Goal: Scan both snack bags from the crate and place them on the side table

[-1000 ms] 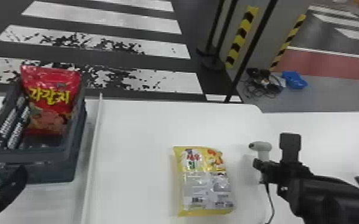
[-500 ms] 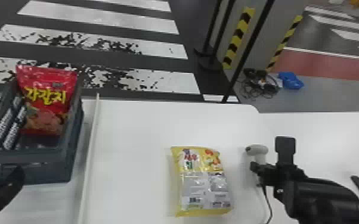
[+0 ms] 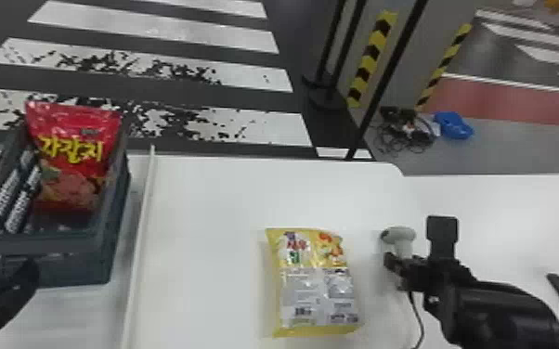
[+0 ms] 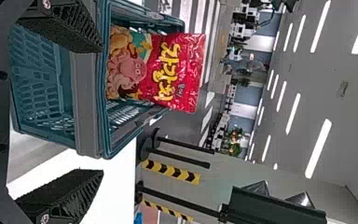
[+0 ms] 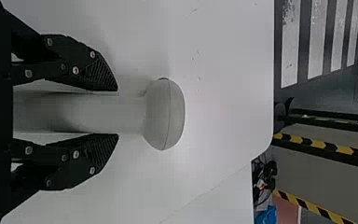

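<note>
In the head view my left gripper [image 3: 16, 292] is at the near side of the dark crate [image 3: 72, 271]. A red snack bag [image 3: 72, 158] leans upright inside the crate. In the left wrist view, the left gripper [image 4: 101, 111] stands open beside the crate [image 4: 86, 102], the red bag [image 4: 154, 70] beyond its fingers. A yellow snack bag [image 3: 315, 283] lies flat on the white table [image 3: 209, 199], its printed back partly silvery. To its right, my right gripper [image 3: 399, 274] is opening around the handle of the pale scanner [image 3: 398, 234]. The right wrist view shows the right gripper [image 5: 118, 112] opening around the scanner [image 5: 165, 114].
A thin white strip [image 3: 141, 232] runs between the crate and the yellow bag. From the scanner a dark cable [image 3: 415, 315] hangs down. Behind the table stand black posts [image 3: 327, 60], with cables [image 3: 406, 130] and a blue object [image 3: 452, 125] on the floor.
The head view's scene has shifted slightly left. The scanner in my right gripper stands a touch lower in that view. Both bags and the crate keep their places relative to each other.
</note>
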### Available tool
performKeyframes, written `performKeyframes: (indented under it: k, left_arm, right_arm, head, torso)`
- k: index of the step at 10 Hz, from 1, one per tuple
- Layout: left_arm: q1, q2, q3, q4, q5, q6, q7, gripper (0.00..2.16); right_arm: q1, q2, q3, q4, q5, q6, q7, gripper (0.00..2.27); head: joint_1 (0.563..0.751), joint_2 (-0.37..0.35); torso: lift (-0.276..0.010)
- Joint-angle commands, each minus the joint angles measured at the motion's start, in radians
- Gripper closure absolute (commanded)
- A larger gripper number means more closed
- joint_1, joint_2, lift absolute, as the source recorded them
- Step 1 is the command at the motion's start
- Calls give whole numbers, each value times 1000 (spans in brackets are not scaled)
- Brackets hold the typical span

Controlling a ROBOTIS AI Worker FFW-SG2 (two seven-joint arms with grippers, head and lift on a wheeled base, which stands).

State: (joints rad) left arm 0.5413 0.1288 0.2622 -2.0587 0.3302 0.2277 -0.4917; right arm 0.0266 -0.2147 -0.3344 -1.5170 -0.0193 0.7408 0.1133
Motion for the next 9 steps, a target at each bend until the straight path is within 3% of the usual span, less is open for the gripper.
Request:
performKeyframes:
  k: [1,4,9]
  left_arm:
    - [-1,0,0,2,1,-1,1,73]
    - [3,5,5,0,4,-1,-1,73]
    - [6,11,8,-4,10,-1,-1,73]
  right_arm:
    - [3,0,-5,3,2,-2,-3,100]
    - [32,6,-49,-72,2,7,-12,100]
    - [210,81,-118,-505,-21,151,-15,103]
  head:
    - [695,-268]
    - [695,-284]
    - [695,-301]
  torso:
    - [-95]
    - [-95]
    - [-95]
